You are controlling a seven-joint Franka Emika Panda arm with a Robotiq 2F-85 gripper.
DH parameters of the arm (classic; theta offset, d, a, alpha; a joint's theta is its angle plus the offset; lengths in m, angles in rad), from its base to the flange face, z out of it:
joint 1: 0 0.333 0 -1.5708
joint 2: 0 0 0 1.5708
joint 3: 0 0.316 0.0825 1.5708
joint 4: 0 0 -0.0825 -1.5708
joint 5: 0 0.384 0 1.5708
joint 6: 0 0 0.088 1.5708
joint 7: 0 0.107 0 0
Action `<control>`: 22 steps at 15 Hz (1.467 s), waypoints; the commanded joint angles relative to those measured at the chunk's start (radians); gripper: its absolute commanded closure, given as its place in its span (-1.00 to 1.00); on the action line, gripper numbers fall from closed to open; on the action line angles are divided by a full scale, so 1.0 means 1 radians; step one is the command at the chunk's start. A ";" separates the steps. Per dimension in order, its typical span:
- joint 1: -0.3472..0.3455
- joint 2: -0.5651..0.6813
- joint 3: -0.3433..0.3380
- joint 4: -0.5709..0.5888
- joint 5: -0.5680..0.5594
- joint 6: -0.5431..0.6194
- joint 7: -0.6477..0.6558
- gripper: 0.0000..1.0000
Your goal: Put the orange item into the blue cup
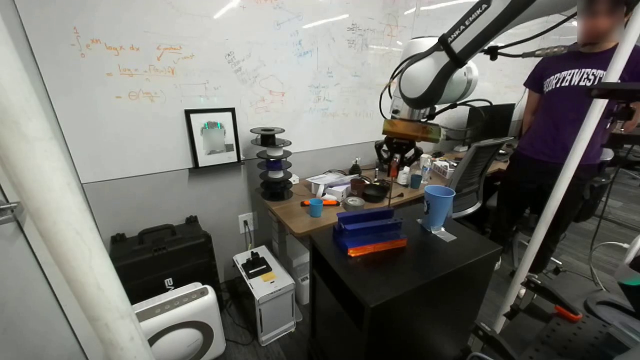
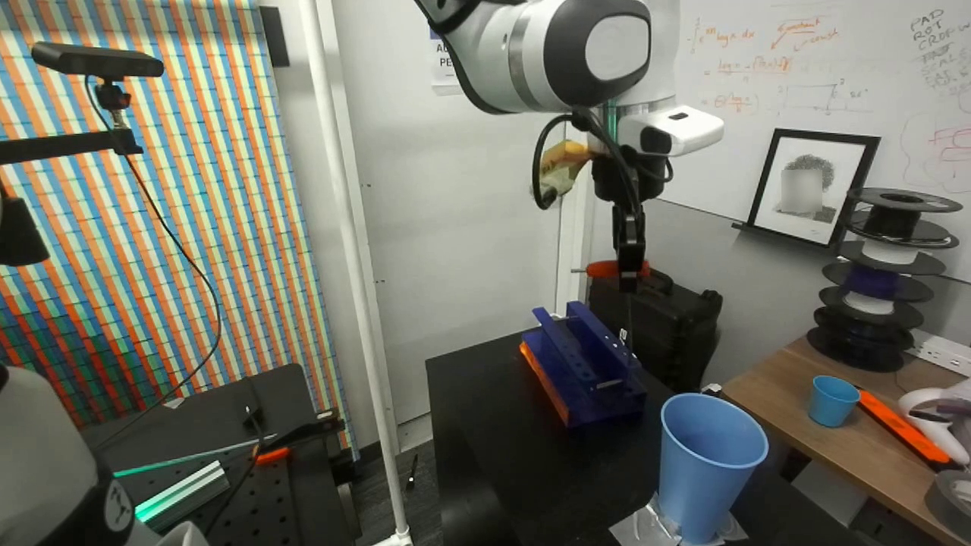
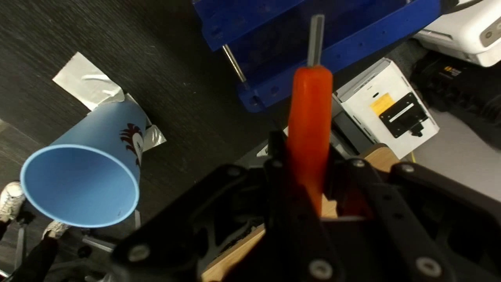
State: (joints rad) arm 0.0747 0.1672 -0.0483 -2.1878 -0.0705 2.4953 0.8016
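Aloft, an orange screwdriver is clamped in the claw, outside the blue cup and well apart from it. Upright on the black table, tape at its foot, the cup shows its plain blue inside to the wrist view. Near it stands a blue rack edged in orange; in both exterior views, a small cup, its inside unclear, sits on a desk.
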 commanded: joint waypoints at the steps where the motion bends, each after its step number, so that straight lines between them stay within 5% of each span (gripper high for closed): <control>1: -0.015 -0.183 0.030 -0.094 0.089 -0.070 -0.118 0.77; 4: -0.031 -0.302 0.027 -0.126 0.125 -0.169 -0.169 0.77; 10: -0.162 -0.448 -0.005 -0.114 0.022 -0.305 -0.151 0.77; 16: -0.242 -0.364 -0.056 -0.090 0.054 -0.262 -0.230 0.77; 22: -0.249 -0.183 -0.075 -0.075 0.050 -0.110 -0.261 0.77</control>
State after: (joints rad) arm -0.1749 -0.0981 -0.1171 -2.2944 -0.0327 2.3139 0.5734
